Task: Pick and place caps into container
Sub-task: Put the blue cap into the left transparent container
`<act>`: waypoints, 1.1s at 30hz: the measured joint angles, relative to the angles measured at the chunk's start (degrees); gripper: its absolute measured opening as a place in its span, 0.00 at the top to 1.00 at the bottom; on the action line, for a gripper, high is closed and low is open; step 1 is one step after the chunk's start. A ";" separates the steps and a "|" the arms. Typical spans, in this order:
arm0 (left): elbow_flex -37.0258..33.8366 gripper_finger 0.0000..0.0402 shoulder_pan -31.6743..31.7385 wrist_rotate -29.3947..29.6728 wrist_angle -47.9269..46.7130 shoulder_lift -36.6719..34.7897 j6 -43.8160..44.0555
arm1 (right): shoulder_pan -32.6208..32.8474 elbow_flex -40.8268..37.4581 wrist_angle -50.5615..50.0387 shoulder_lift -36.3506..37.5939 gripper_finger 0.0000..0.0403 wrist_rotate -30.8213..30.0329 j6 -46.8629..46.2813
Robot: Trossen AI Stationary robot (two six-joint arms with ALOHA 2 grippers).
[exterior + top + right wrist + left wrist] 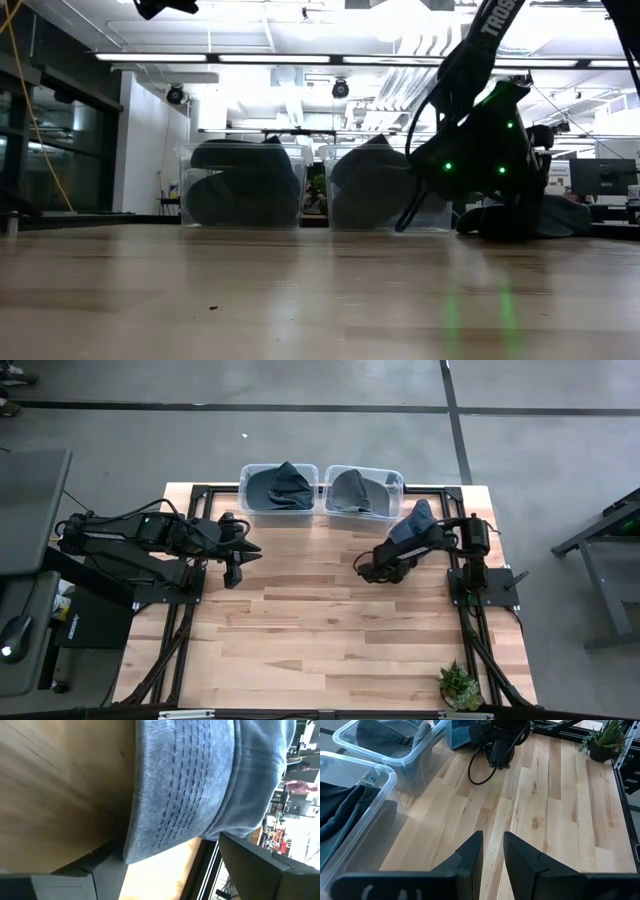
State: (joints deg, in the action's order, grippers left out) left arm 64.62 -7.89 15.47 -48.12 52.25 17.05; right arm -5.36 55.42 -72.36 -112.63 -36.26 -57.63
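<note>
**Right end effector down by a blue cap at the desk's edge**

Two clear plastic bins sit side by side at the far edge of the wooden desk (330,620). The left bin (255,500) holds dark blue caps (280,485). The right bin (392,482) holds grey caps (352,490).

One more blue cap (418,518) lies on the desk just beside the right bin, near the right arm's base. In the right wrist view this blue cap (200,785) fills most of the picture, with rows of stitching on its brim.

The right end effector (372,568) is low, down at the desk, close to that cap. Its two fingers (260,865) stand wide apart, one on each side of the cap's brim. They are not closed on it.

The left end effector (234,565) hangs over the desk on the left side, near the left bin. Its fingers (470,857) are close together with a thin gap between them, and nothing is held in them.

A small green plant (459,685) in a pot sits at the near right corner of the desk.
</note>
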 joint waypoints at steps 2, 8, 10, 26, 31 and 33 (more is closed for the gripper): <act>0.00 0.82 0.00 -0.01 0.00 0.01 0.29 | -0.23 0.40 0.90 -0.03 0.27 -0.36 0.35; 0.00 0.82 -0.01 -0.03 0.02 0.00 1.24 | -0.35 0.67 3.79 -0.03 0.27 -0.31 2.05; 0.00 0.82 0.00 -0.03 0.02 0.01 1.26 | -0.36 0.67 3.92 -0.03 0.27 -0.42 1.79; 0.00 0.82 0.01 -0.03 0.31 0.00 1.28 | -0.99 0.76 4.94 -0.01 0.30 0.40 1.68; 0.00 0.82 0.00 -0.03 0.28 0.00 1.28 | -0.89 1.03 5.09 0.86 0.30 2.13 1.08; 0.00 0.82 0.01 -0.03 0.24 0.02 1.28 | -0.65 1.70 5.88 1.31 0.30 1.92 1.49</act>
State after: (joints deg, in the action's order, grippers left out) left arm 64.62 -7.88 15.44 -47.88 52.27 18.33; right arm -6.01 57.12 -66.48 -111.32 -34.34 -56.14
